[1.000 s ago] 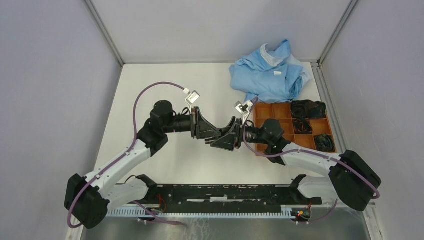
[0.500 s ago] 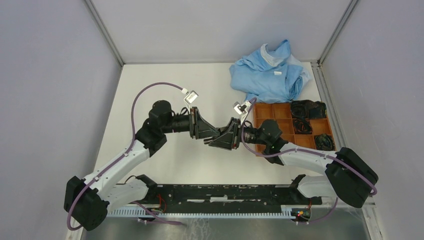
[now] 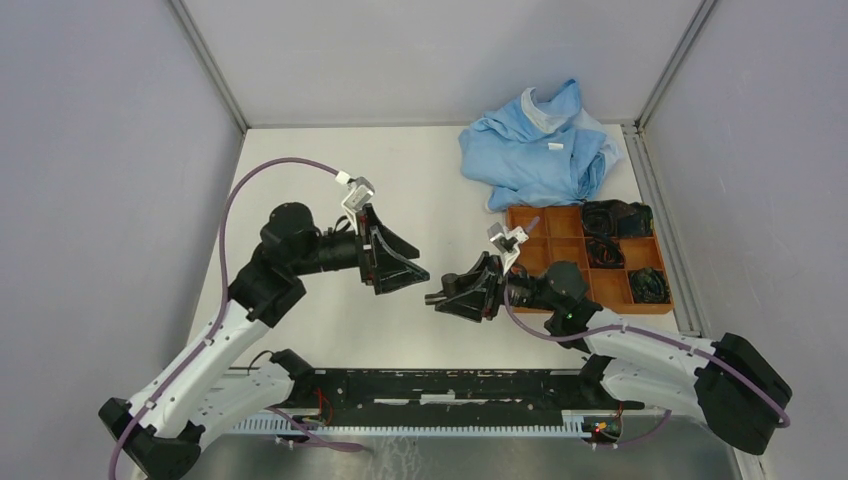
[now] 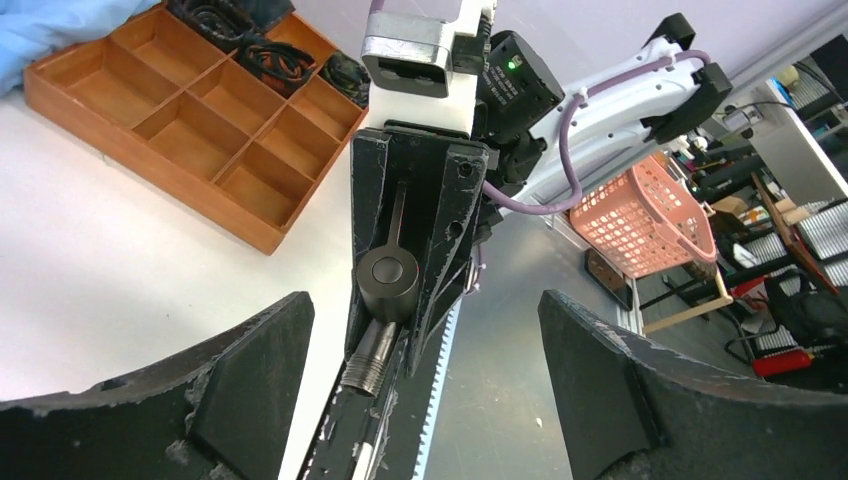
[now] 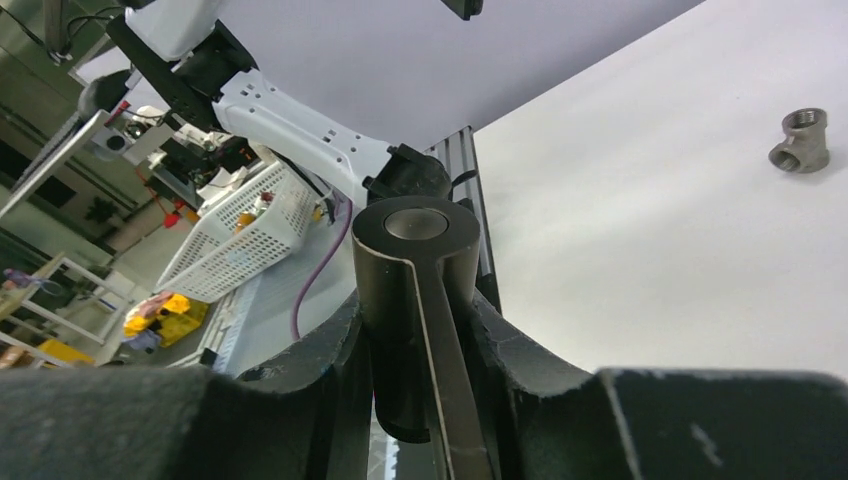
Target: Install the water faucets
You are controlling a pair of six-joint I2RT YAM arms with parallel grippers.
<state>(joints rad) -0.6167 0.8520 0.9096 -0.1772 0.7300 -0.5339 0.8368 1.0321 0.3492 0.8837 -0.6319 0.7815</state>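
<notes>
Shows the left gripper (image 3: 418, 268) spread wide and empty, raised above the white table (image 3: 420, 180). Shows, just to its right and apart from it, the right gripper (image 3: 445, 296) pinching a dark faucet piece (image 4: 388, 285) with a threaded end, held off the table. Places a grey T-shaped fitting (image 5: 800, 140) loose on the table, well apart from that gripper, and an orange compartment tray (image 3: 560, 222) farther right.

Blue cloth (image 3: 540, 140); orange tray (image 3: 562, 223); dark grey faucet (image 4: 388, 285).
</notes>
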